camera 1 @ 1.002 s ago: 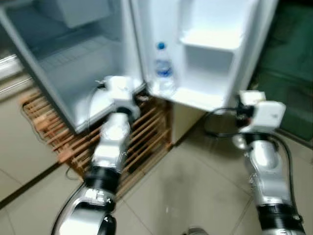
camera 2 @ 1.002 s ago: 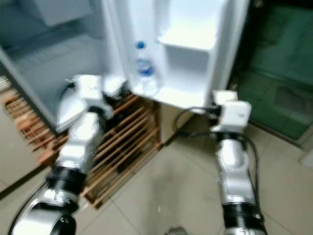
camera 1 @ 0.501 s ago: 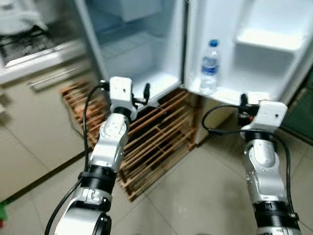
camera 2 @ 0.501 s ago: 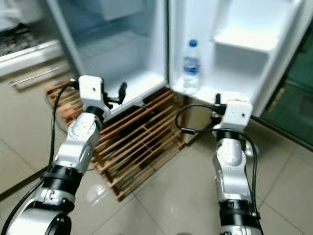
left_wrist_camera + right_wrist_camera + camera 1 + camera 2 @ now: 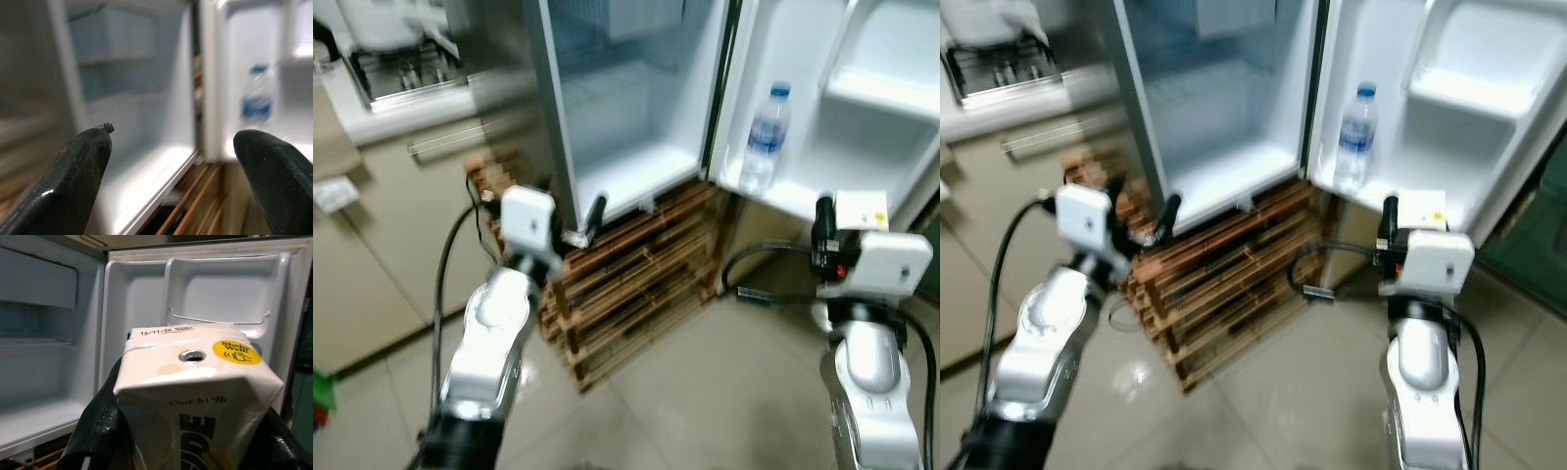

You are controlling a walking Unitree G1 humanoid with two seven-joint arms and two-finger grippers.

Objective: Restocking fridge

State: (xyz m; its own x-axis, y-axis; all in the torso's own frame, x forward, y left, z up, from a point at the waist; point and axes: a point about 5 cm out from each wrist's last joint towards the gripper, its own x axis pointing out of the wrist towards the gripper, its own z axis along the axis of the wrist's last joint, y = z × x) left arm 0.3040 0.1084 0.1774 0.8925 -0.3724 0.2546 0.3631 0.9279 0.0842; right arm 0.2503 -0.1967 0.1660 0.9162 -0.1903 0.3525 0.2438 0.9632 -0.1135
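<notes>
Carton (image 5: 195, 406) of oat milk sat clamped in my right gripper (image 5: 176, 431); stiff board, probably light, held across its sides. Left gripper (image 5: 171, 161) gaped empty toward fridge (image 5: 636, 117).

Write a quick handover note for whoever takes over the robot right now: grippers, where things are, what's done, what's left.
Right gripper: jaws shut on the oat milk carton, held low in front of the open fridge door.
Left gripper: jaws open, nothing held, facing the fridge compartment.
Done: a water bottle stands upright in the lower door shelf.
Left: put the carton in the fridge. The fridge sits on a wooden pallet.
</notes>
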